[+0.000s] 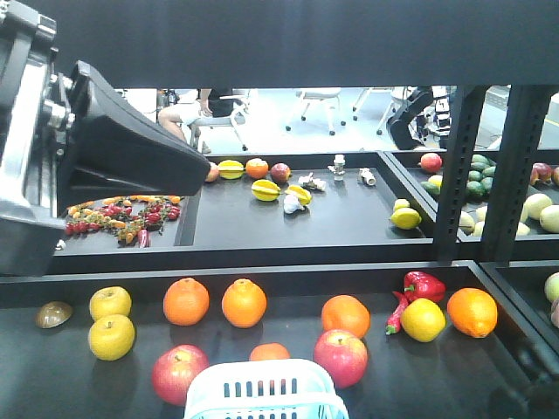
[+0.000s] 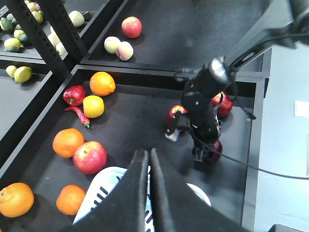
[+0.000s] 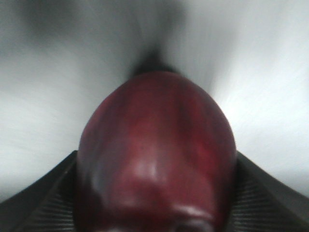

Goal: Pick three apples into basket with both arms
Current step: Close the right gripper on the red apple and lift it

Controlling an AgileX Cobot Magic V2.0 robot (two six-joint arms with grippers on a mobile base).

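Apple [image 3: 154, 159], dark glossy red, tight between two ribbed black jaws

The basket [image 1: 262, 370] is cropped below; one apple [image 3: 154, 154] appears blurred.

Even overhead light fills the front view: soft, short shadows lie on the black worktop [image 1: 52, 367], the near red apple [image 1: 341, 356] carries a small white glint, and the far room is blown out to white. The left wrist view is sharp, though its pale floor [image 2: 285, 121] at the right is overexposed. The right wrist view is badly blurred: a dark apple [image 3: 157, 154] fills it, out of focus, against smeared grey-white.
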